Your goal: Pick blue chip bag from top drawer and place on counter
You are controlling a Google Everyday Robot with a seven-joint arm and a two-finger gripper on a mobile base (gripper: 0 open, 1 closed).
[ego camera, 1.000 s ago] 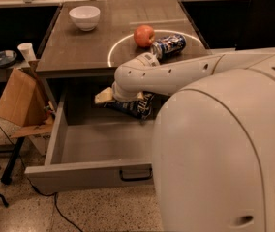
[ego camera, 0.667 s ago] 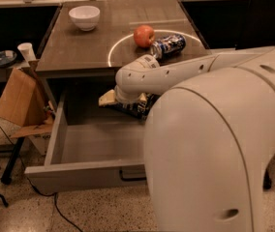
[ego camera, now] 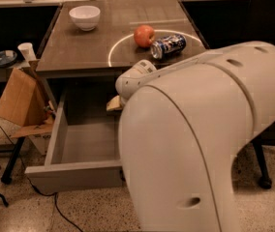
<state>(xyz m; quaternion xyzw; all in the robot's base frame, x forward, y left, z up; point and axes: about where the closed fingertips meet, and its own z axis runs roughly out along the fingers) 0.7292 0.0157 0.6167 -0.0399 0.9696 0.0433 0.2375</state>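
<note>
The top drawer [ego camera: 74,175] stands pulled open below the counter [ego camera: 79,47]. My gripper [ego camera: 114,103] is inside the drawer at its back middle, just under the counter's front edge; only a tan tip of it shows past my white arm [ego camera: 135,76]. The blue chip bag is hidden behind my arm. The visible left part of the drawer floor is bare. The drawer's handle is hidden by my arm too.
On the counter, a red apple [ego camera: 144,35] and a blue-and-silver soda can [ego camera: 169,45] lie in the white circle, with a white bowl [ego camera: 84,17] at the back left. A cardboard box [ego camera: 16,98] and a white cup [ego camera: 27,51] stand left of the drawer.
My arm's bulk has swung left across the view and now covers the drawer's right half. The dark bag that showed at the gripper before is now hidden.
</note>
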